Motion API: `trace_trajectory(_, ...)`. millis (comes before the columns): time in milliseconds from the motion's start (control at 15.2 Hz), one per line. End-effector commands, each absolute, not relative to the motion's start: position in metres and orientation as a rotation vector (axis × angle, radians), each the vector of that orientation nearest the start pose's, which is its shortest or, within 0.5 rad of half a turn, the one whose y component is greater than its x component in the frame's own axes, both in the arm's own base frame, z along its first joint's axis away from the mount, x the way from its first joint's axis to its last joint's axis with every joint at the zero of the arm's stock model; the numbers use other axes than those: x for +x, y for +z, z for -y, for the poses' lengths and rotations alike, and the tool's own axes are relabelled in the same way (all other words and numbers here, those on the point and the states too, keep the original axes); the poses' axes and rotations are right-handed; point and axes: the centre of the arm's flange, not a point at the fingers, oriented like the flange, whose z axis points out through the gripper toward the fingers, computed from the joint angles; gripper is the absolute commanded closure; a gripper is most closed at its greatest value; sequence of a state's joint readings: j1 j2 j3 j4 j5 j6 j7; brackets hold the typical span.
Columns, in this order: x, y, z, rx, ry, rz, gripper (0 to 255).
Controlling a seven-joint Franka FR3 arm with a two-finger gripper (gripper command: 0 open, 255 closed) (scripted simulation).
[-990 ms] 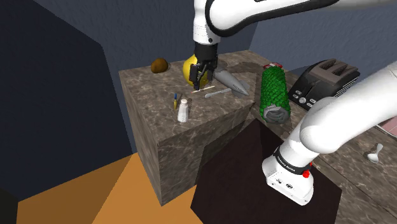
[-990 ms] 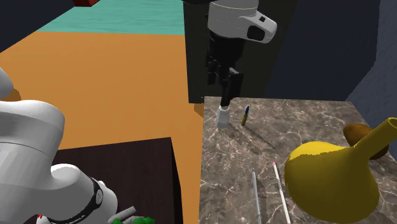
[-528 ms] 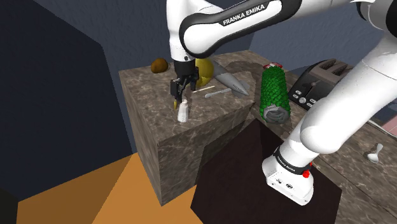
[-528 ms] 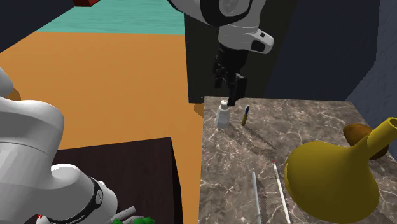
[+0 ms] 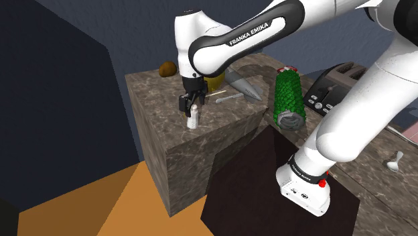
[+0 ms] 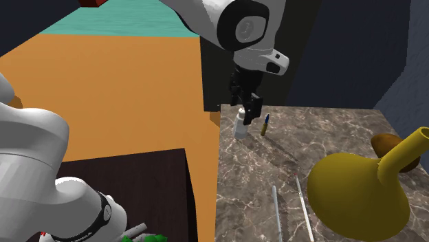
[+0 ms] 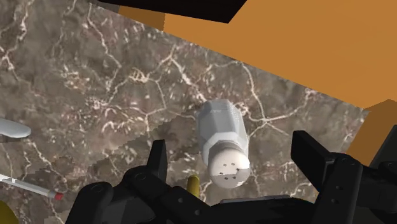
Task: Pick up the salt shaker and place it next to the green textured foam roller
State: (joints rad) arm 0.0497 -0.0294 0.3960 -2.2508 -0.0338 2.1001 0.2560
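Shoulder view: salt shaker (image 5: 193,119) stands upright on the marble counter (image 5: 157,100), with the gripper (image 5: 189,105) right over its cap. The green foam roller (image 5: 289,97) is well apart from the shaker, toward that view's right. Second exterior view: fingertips sit about level with the shaker's cap, and a small pen (image 6: 265,126) stands just beside the shaker. Wrist view: fingers (image 7: 157,162) are spread wide with the shaker between them and neither one touching it, so nothing is grasped. My read: you're at the end of the approach. Not yet done: descend, clamp, lift, carry across, set down beside the roller. Most of the job is ahead.
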Motion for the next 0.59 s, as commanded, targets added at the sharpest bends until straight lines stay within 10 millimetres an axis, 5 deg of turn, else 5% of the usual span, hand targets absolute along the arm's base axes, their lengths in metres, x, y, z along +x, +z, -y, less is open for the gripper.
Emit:
trace_trajectory(0,0.4549,0.3629,-0.2149,-3.199,0.164,0.333,0)
trace_trajectory(396,0.4549,0.363,-0.215,-3.199,0.164,0.333,0)
trace_trajectory(462,0.4549,0.363,-0.215,-3.199,0.164,0.333,255)
trace_trajectory(528,0.4549,0.363,-0.215,-3.199,0.164,0.333,255)
